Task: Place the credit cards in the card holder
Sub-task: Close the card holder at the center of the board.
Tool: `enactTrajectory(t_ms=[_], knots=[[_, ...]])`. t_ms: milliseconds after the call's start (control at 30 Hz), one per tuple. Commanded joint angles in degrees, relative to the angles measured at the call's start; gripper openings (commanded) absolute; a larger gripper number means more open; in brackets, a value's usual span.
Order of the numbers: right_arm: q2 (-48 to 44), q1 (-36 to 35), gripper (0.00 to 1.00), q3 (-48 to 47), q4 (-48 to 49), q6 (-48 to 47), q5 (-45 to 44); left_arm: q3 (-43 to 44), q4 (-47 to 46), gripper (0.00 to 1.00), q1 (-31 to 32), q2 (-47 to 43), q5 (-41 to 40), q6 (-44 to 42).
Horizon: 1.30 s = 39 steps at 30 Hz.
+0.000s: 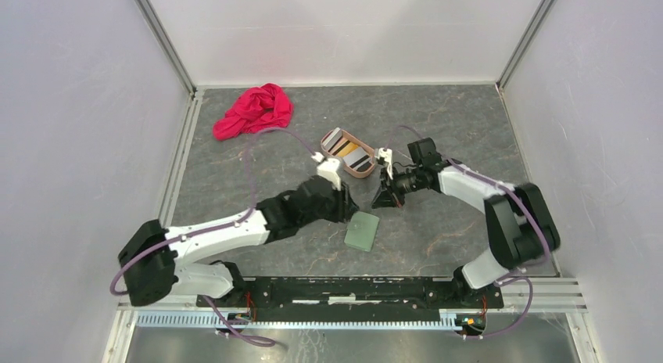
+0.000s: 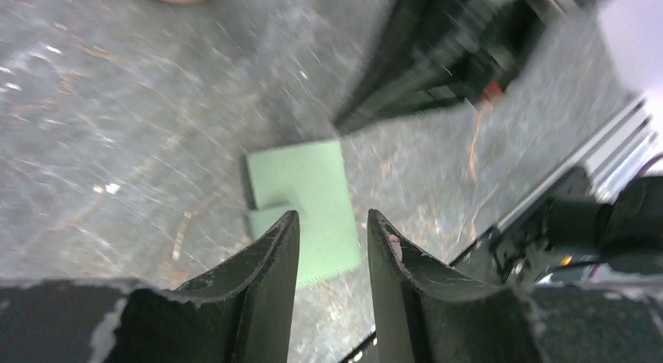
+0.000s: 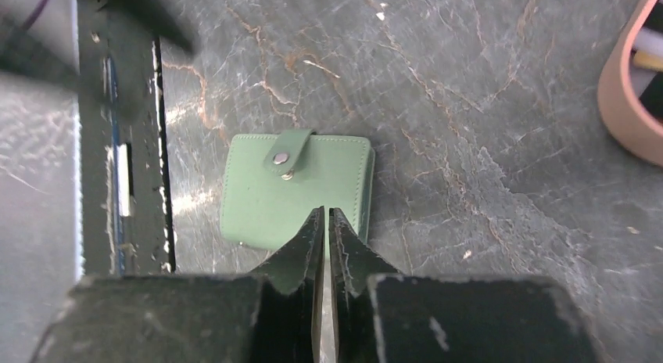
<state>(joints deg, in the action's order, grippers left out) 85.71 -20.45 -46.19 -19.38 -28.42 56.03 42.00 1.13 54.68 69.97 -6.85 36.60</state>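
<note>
On table [image 1: 438,136]: card holder [image 3: 262,203] folded shut; left pincer [image 2: 333,216] parted, right pincer [image 3: 327,212] closed, both empty.

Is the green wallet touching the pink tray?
Apart. The right wrist view shows a wide stretch of bare table between the card holder and the tray.

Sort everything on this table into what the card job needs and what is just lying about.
Belongs to the job:
- credit cards, in the pinkish tray
- green card holder, folded shut

Just lying about:
- red cloth, at the far left
</note>
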Motion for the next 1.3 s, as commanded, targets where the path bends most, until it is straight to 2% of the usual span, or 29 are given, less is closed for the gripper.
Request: enactTrajectory(t_ms=[0,167,333,567,1267], knots=[[9.69,0.05,0.09,-4.88,-2.51,8.22,6.51,7.17,9.25,0.45,9.69,5.98,-14.74,-4.61],[11.95,-0.98,0.09,-5.10,-2.07,8.72,7.85,14.11,14.16,0.46,13.51,13.05,-19.39,-7.15],[13.17,-1.18,0.09,-3.64,0.31,10.76,7.78,20.63,22.14,0.45,15.52,19.91,-23.86,-4.89],[14.78,-1.26,0.09,-4.08,-0.70,10.58,6.76,28.27,28.98,0.35,17.64,29.32,-26.97,-4.61],[16.94,-1.21,0.09,-4.17,-0.82,10.92,5.14,28.05,30.22,0.35,18.12,33.24,-26.91,-5.05]])
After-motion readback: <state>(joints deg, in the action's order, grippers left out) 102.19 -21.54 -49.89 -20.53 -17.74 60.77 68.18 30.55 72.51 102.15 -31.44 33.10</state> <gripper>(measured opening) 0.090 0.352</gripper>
